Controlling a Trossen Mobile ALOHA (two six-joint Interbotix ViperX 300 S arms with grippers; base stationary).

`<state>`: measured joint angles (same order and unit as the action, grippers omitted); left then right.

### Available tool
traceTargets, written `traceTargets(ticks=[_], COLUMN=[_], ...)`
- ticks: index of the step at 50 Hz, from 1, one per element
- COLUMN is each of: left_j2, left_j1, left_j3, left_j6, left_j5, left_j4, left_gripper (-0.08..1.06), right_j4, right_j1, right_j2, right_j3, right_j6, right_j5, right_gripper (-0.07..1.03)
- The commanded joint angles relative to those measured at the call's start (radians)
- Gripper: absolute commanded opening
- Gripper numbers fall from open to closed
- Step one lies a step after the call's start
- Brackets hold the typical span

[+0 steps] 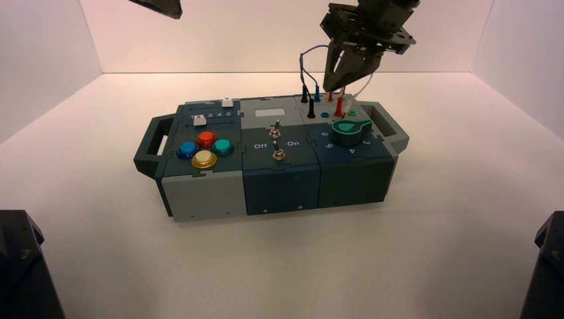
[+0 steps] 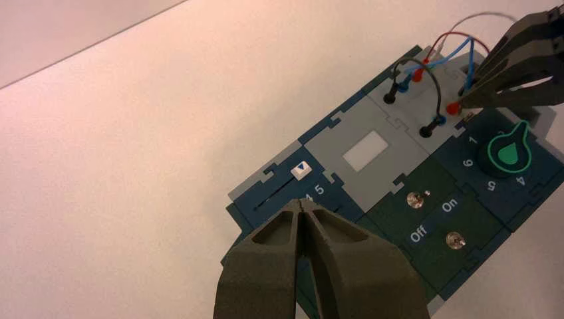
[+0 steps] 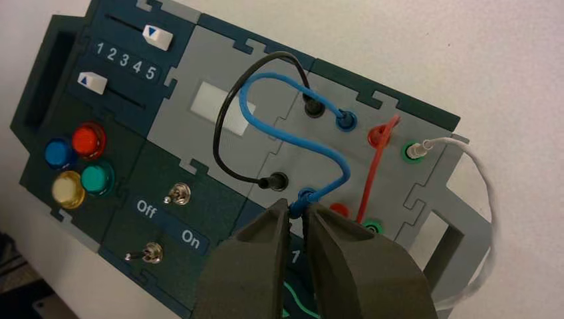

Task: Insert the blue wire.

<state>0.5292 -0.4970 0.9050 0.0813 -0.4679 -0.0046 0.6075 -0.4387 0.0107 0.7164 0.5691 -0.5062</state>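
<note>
Two dark fingers of the right gripper (image 3: 297, 211) fill the near edge of the right wrist view, nearly closed and pinching the blue plug at the free end of the blue wire (image 3: 266, 123), or at least pressed against its sides; the tip is hidden between them. From there the wire loops up over the box (image 1: 199, 193) and its other plug sits in a blue socket (image 3: 345, 120) on the grey wire panel. A black wire (image 3: 223, 126) arches beside it with both ends plugged in. A red wire (image 3: 372, 176) runs just beside the blue one, and a white wire (image 3: 482, 179) trails off the box's edge. Near the gripper, a green knob (image 1: 350, 128) sits on the same end of the box. Left gripper (image 2: 302, 212) hovers above the slider end of the box, fingers pressed together, holding nothing.
</note>
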Motion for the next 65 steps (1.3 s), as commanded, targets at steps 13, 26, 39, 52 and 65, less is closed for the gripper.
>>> traceTargets(ticks=[13,26,39,52,65], left_j2=[-0.008,-0.009,-0.012,-0.020,-0.044], left_j1=[-0.003,-0.003,-0.003,-0.008,-0.060], left_j3=[-0.012,-0.011,-0.011,-0.011,-0.014], left_j6=[0.008,0.008,0.008,0.008,0.008], left_j5=[0.011,0.011,0.011,0.011,0.011], left_j4=[0.002,0.002,0.002,-0.002,-0.003], left_gripper=[-0.03,-0.03,-0.03,-0.03,-0.03], right_j4=[-0.029,-0.034,-0.038,-0.040,-0.040], right_j1=[-0.026,-0.028,-0.028,-0.028,-0.028], right_j2=[-0.011,-0.023,-0.026,-0.038,-0.041], right_j3=[-0.006,-0.011,-0.014,-0.015,-0.017], right_j6=[0.000,-0.002,0.000,0.000,0.000], right_j5=[0.040,0.048,0.055,0.057,0.058], right_gripper=[-0.02,-0.02,-0.02,-0.02,-0.02])
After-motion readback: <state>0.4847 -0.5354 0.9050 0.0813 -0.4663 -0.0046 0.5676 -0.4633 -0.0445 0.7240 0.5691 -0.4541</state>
